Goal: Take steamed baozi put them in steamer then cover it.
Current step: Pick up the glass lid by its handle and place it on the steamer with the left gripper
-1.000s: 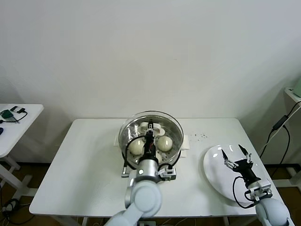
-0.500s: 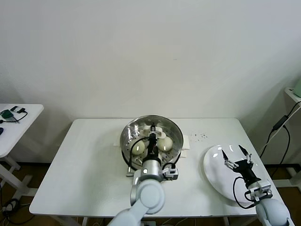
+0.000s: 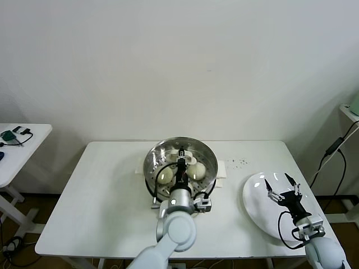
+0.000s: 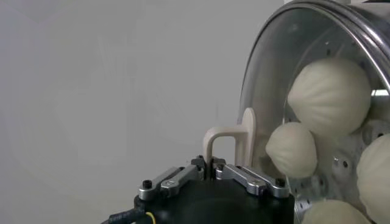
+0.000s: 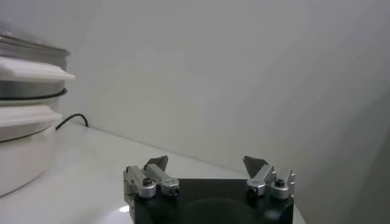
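Steel and glass meet at the middle of the white table (image 3: pixel 101 190): the steamer (image 3: pixel 207 158) stands there on its white base, and the cover (image 3: pixel 160 154) lies over its top, nearly flat. The left gripper (image 3: pixel 182 162) reaches over it from the near side, and its fingers are clamped together on the white handle of the cover. In the head view this handle runs from left to right, so its long axis lies across the arm.

The left wrist view shows what the head view hides: the cover (image 4: pixel 268 67) seen edge-on with its metal rim, the handle as a thin upright loop between the fingers (image 4: pixel 247 178) of the left gripper (image 4: pixel 210 168), and four baozi (image 4: pixel 329 94) behind the glass. From the head camera only two baozi (image 3: pixel 165 177) can be counted; the arm covers the rest.

The right gripper (image 3: pixel 281 184) hangs over a white plate (image 3: pixel 255 204) at the right end of the table, well apart from the steamer, with its fingers spread wide and nothing between them. The right wrist view shows the right gripper (image 5: pixel 207 164) and, far to the side, the steamer (image 5: pixel 27 61) in profile.
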